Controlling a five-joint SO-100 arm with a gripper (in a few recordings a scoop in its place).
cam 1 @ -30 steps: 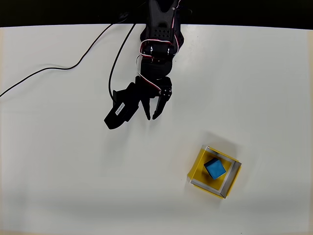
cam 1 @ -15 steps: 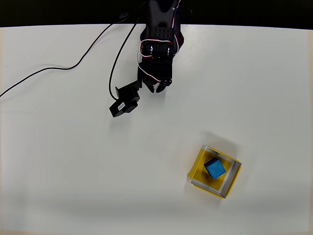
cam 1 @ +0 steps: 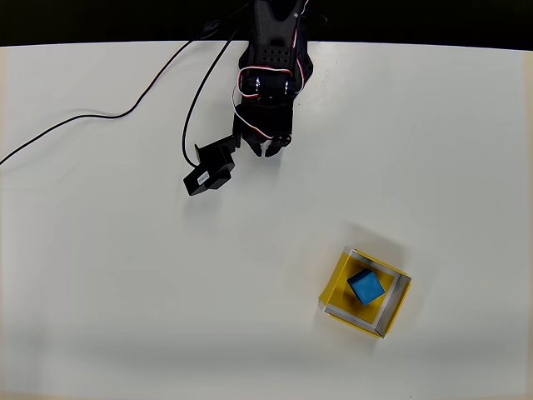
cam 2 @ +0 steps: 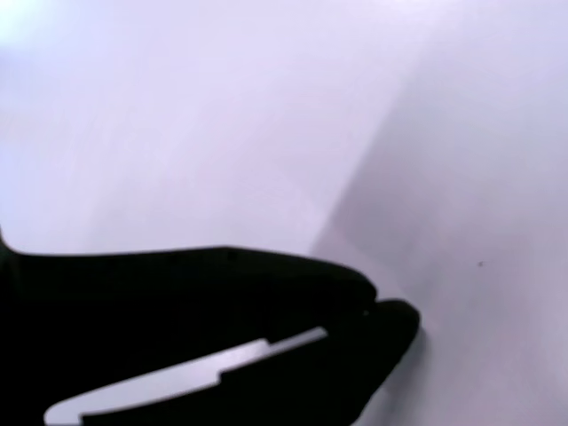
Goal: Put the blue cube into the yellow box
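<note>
The blue cube (cam 1: 366,287) lies inside the yellow box (cam 1: 354,318) at the lower right of the overhead view, resting on the box's yellow floor. My black gripper (cam 1: 261,150) is pulled back close to the arm's base at the top centre, far from the box and up-left of it. Its fingers are together with nothing between them. In the wrist view the dark gripper (cam 2: 377,311) fills the bottom against the bare white table, and the two tips meet.
A black cable (cam 1: 83,121) runs from the arm across the upper left of the white table (cam 1: 125,292). The arm's black camera block (cam 1: 208,175) sticks out left of the gripper. A dark strip borders the table's far edge.
The arm has folded back toward its base, bringing the gripper down and away from the table's middle. The fingers, together a second ago, have stayed together. Cube and box have not moved.
</note>
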